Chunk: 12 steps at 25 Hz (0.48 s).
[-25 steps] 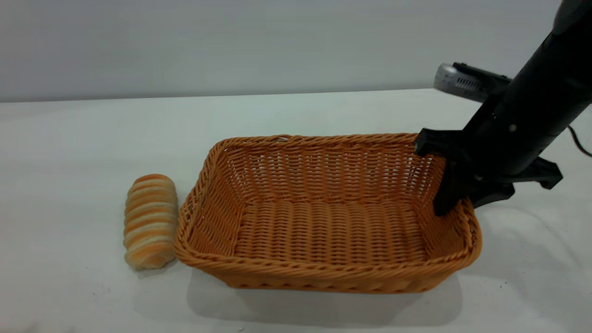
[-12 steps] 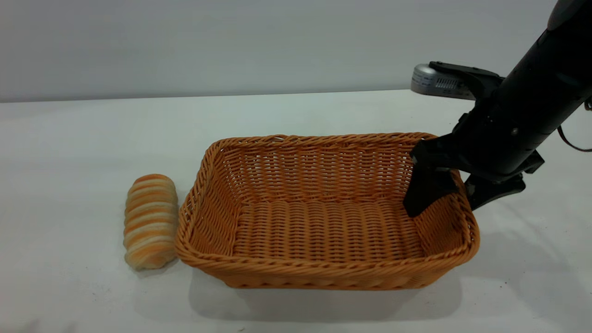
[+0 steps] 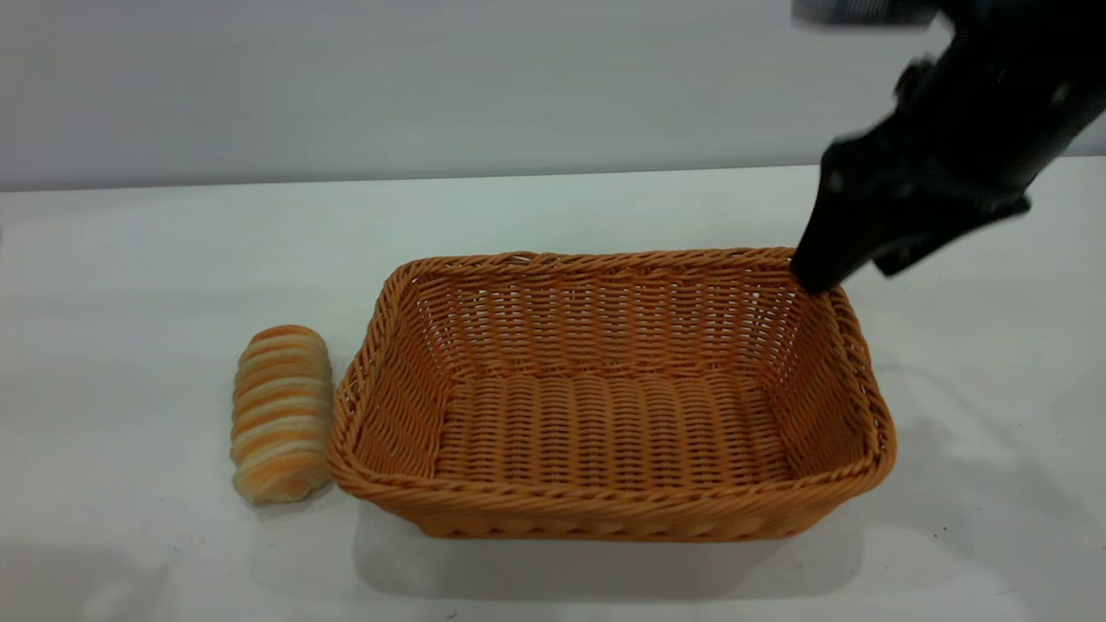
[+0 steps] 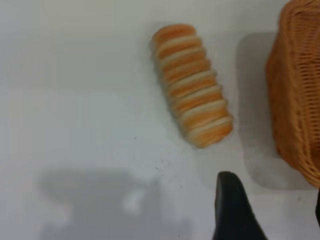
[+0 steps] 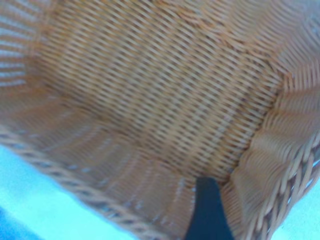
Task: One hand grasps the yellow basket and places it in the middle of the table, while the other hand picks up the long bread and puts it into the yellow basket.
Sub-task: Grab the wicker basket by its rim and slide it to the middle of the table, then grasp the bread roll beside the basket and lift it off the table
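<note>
The yellow basket point(image 3: 609, 393) stands empty on the table point(image 3: 173, 259), near the middle. The long bread point(image 3: 282, 413) lies on the table against the basket's left end. My right gripper point(image 3: 851, 268) is open and hangs above the basket's back right corner, holding nothing; its inner finger point(image 5: 207, 212) shows over the basket's inside wall point(image 5: 150, 100). My left gripper point(image 4: 272, 215) is open and empty above the table, short of the bread point(image 4: 192, 85), with the basket's end point(image 4: 297, 90) beside it. The left arm is outside the exterior view.
A grey shadow point(image 3: 78, 579) lies on the table at the front left, near the bread. The white wall runs behind the table's far edge.
My right gripper has let go of the basket's right rim and risen up and back. The basket stays put. A shadow has appeared at the front left.
</note>
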Each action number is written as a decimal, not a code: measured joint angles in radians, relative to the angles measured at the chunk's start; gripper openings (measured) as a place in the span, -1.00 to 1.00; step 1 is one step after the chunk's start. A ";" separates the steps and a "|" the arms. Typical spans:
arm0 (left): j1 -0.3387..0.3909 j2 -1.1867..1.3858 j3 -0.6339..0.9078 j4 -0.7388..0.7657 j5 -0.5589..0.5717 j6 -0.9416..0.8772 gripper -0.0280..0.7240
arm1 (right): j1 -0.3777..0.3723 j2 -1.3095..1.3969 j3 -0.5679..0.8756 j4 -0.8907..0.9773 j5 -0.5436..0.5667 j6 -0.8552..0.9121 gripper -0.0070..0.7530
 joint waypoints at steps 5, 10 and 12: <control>0.000 0.176 -0.042 -0.003 -0.053 -0.012 0.30 | 0.000 -0.141 0.001 -0.003 0.106 0.006 0.41; 0.000 0.360 -0.137 -0.003 -0.068 -0.015 0.30 | 0.000 -0.279 0.003 -0.007 0.203 0.009 0.41; 0.000 0.421 -0.183 -0.003 -0.071 -0.015 0.30 | 0.000 -0.329 0.003 -0.007 0.239 0.009 0.41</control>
